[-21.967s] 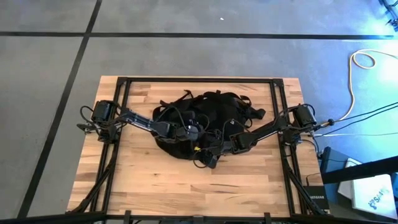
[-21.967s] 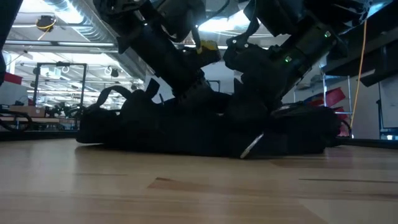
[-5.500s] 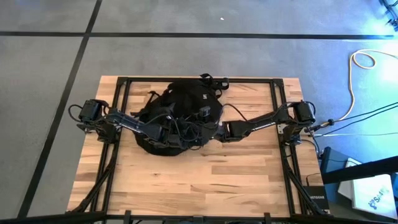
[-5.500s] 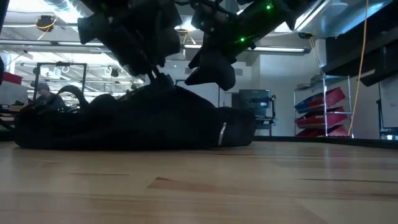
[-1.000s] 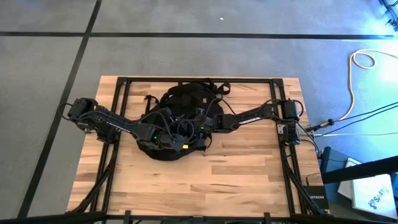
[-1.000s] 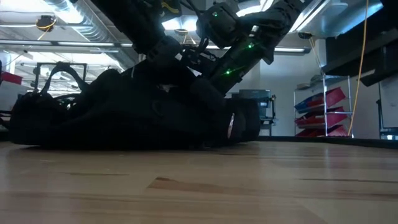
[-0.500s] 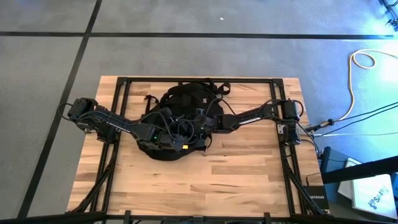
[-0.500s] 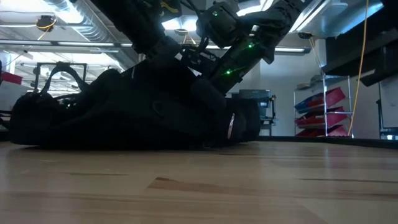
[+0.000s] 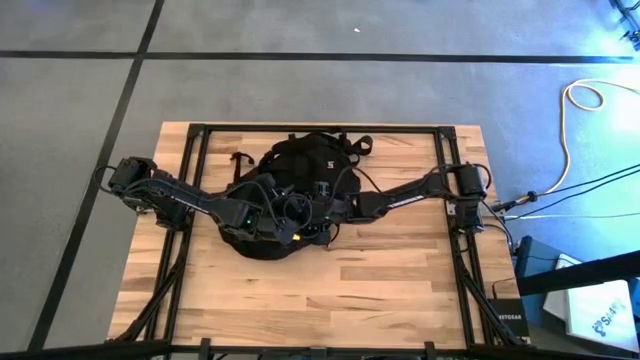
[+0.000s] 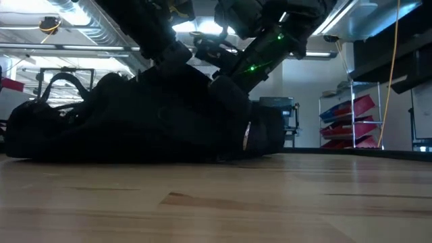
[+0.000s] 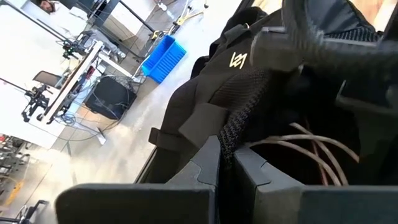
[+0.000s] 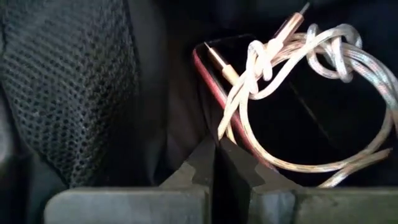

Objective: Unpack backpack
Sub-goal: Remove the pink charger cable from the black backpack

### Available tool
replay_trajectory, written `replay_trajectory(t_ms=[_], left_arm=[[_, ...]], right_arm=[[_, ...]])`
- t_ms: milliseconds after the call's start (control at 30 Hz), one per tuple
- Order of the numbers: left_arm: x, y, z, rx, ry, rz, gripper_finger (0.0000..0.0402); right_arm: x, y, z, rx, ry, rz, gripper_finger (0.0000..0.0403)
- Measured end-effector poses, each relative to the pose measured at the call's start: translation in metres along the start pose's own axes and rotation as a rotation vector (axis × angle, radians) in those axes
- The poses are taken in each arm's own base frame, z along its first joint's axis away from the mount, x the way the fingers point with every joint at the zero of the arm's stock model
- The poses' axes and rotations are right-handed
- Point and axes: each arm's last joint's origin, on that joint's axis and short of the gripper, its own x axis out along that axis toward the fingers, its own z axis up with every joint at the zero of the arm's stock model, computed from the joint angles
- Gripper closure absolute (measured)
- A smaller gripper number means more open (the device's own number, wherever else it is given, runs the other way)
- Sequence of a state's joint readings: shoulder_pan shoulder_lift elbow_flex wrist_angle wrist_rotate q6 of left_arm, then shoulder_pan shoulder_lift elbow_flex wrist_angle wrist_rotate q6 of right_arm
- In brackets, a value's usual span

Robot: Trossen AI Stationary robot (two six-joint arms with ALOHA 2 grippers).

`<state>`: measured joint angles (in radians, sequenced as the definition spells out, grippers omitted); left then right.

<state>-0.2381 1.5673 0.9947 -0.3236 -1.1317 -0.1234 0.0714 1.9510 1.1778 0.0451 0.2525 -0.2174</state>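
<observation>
1. Two dark arms meet over the backpack (image 9: 300,175), which lies on the wooden table (image 9: 330,290) in the upper middle of the high view, its white logo showing near its far end.
2. In the low view the backpack (image 10: 135,121) fills the left and middle of the frame as a low black mound resting on the tabletop, with a loop handle standing up at its far left.
3. The left gripper (image 9: 296,222) sits at the near edge of the backpack, just left of the frame's centre. In the left wrist view its two fingers (image 11: 208,168) are pressed together on a fold of black mesh fabric of the backpack (image 11: 249,118), holding the opening up.
4. A coil of pale cable (image 11: 311,149) shows inside the opening in that same view, at the right centre of the frame.
5. The right gripper (image 9: 322,195) reaches in from the right side and sits on top of the backpack, close beside the left one.
6. In the right wrist view its fingers (image 12: 202,162) are together at the bottom centre, their tips on the strand of a knotted pale cable (image 12: 298,93) with copper-coloured plugs.
7. Under that cable lies a flat dark phone (image 12: 273,112) with a reddish edge, in the right half of the frame, with black mesh lining to the left.
</observation>
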Motion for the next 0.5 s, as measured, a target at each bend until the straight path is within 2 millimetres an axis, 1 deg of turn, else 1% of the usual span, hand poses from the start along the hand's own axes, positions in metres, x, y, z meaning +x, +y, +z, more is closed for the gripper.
replay_trajectory(t_ms=[300,433,500], left_arm=[[0.001,0.001,-0.003,0.002,0.019,0.005,0.0401],[0.001,0.001,-0.004,0.005,0.023,0.007,0.0401],[0.002,0.002,-0.005,0.011,0.030,0.010,0.0401]], right_arm=[[-0.009,-0.004,0.007,0.014,-0.022,-0.029,0.0403],[-0.018,0.001,0.011,0.026,-0.017,-0.011,0.0403],[-0.025,0.005,0.010,0.038,0.014,0.017,0.0403]])
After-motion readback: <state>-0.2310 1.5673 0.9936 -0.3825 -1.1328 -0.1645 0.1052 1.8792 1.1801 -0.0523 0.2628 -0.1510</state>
